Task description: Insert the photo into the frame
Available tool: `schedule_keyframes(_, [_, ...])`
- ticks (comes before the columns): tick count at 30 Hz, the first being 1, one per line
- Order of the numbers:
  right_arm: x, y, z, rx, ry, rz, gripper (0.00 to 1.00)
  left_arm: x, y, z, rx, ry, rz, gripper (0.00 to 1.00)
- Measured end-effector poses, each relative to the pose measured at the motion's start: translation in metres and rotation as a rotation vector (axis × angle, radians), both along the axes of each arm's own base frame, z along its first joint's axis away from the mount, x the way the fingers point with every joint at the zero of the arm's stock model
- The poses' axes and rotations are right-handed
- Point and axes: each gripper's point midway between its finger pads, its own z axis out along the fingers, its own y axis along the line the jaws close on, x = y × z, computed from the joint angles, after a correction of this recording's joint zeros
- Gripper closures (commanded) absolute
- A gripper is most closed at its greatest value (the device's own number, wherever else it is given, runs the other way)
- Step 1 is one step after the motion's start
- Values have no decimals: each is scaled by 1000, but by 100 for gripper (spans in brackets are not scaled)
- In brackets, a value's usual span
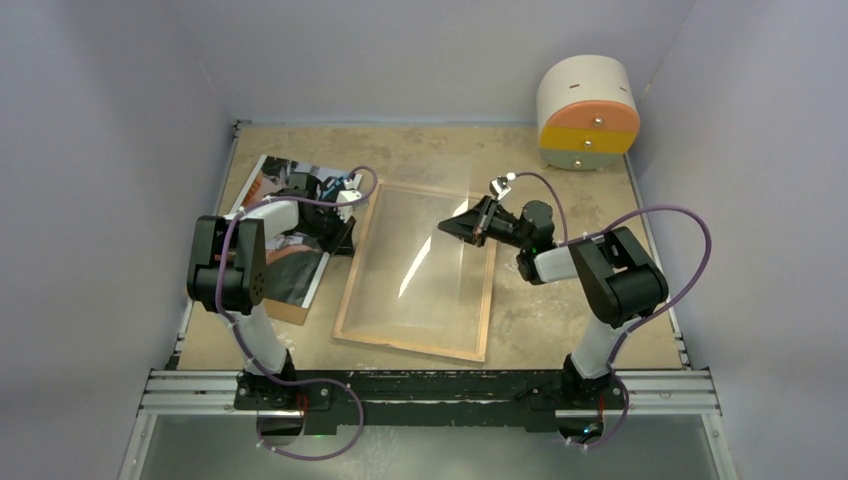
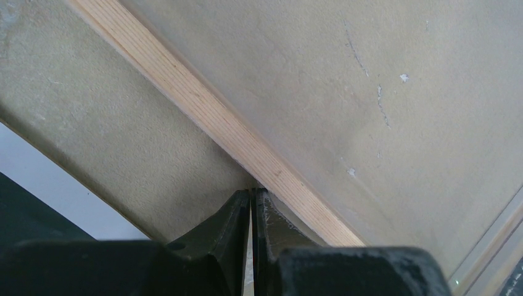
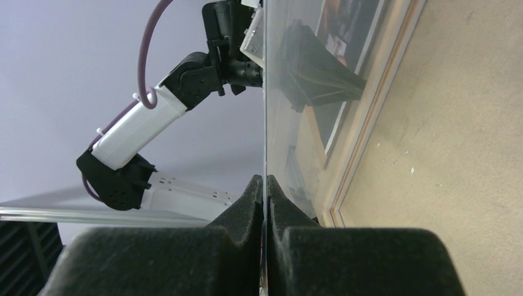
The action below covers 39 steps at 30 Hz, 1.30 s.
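The frame (image 1: 410, 345) lies flat mid-table, wood-coloured rear face up; its rail shows in the left wrist view (image 2: 203, 108) and the right wrist view (image 3: 364, 129). My right gripper (image 1: 462, 228) (image 3: 265, 179) is shut on the right edge of the clear glass pane (image 1: 425, 200) and holds it tilted above the frame. My left gripper (image 1: 347, 243) (image 2: 253, 192) is shut, its tips against the frame's left rail. The photo (image 1: 290, 262) lies at the left under my left arm, on a brown hardboard sheet (image 1: 285, 312).
A round white drawer unit (image 1: 588, 112) with orange and yellow fronts stands at the back right. Grey walls enclose the table on three sides. A metal rail (image 1: 430, 390) runs along the near edge.
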Motion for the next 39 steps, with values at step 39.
schedule_keyframes(39, [-17,-33,-73,-30,132,9,100,-1,0,0,-2,1,0,92])
